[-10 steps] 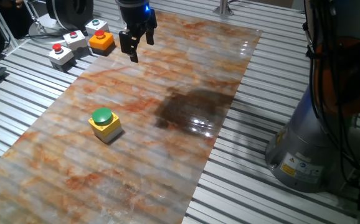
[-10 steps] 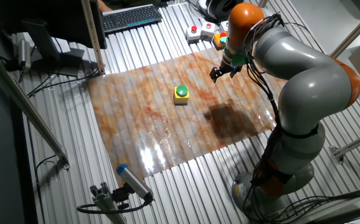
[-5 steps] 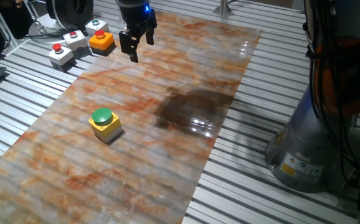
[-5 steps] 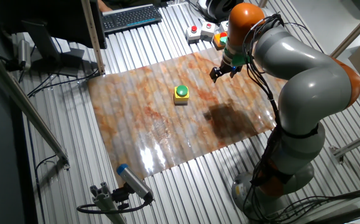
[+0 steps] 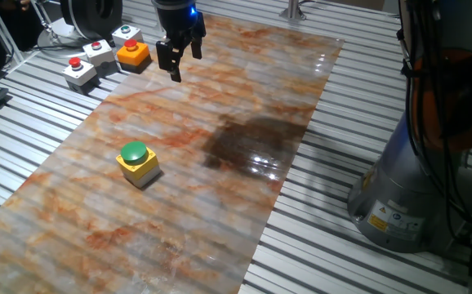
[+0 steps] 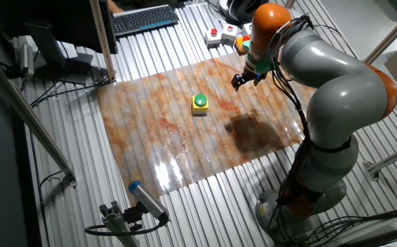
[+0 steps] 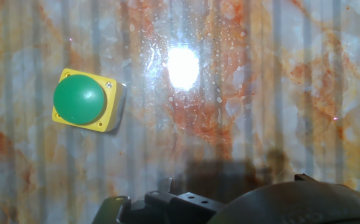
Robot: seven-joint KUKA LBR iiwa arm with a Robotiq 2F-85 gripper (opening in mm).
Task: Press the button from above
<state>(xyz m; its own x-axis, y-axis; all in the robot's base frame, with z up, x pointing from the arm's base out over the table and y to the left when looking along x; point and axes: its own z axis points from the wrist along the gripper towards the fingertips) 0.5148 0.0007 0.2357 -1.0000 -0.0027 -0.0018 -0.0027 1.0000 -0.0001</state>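
Gripper hangs above the marbled mat, fingers parted by a visible gap (holding and touching nothing), well apart from the button.

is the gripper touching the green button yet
No, the gripper hangs in the air well away from the green button, near the mat's far end.

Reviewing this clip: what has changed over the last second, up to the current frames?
Nothing has visibly changed. The tool hangs above the far end of the marbled mat, well away from the green button, which sits untouched on its yellow box. The red-button boxes beside the mat are where they were.
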